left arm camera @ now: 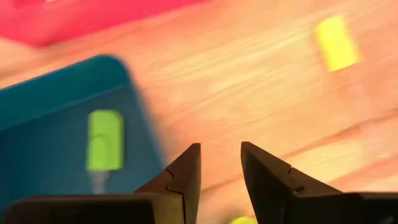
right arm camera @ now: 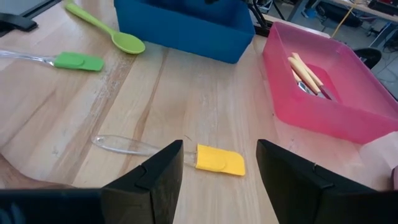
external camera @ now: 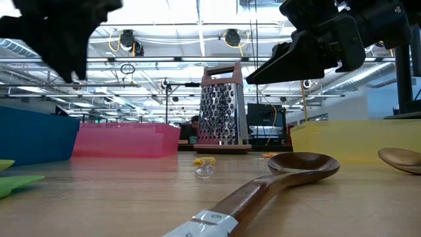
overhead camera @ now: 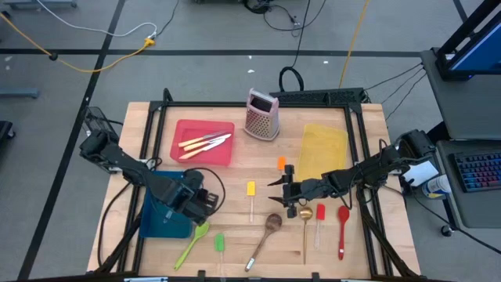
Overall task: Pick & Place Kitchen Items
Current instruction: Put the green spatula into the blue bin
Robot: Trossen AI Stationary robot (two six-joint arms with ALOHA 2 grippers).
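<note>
My right gripper (overhead camera: 275, 186) (right arm camera: 221, 177) hangs open above the yellow spatula (right arm camera: 217, 160) (overhead camera: 250, 190), which lies flat on the table, and touches nothing. My left gripper (overhead camera: 205, 202) (left arm camera: 221, 171) is open and empty over the right edge of the blue bin (overhead camera: 160, 215). A green spatula (left arm camera: 104, 138) lies inside that bin. Cream-handled knives (overhead camera: 205, 142) lie in the red bin (overhead camera: 184, 129). Flat on the table's near part are a green spoon (overhead camera: 192, 242), a green spatula (overhead camera: 219, 243), a wooden spoon (overhead camera: 266, 233) (external camera: 289, 172), a gold spoon (overhead camera: 305, 219), a red spatula (overhead camera: 319, 215) and a red spoon (overhead camera: 343, 223). An orange spatula (overhead camera: 281, 163) lies farther back.
A yellow bin (overhead camera: 322, 149) sits at the far right of the table and a metal grater (overhead camera: 262, 115) (external camera: 222, 108) stands upright between it and the red bin. A black frame runs around the table. Bare wood lies between the bins and the utensil row.
</note>
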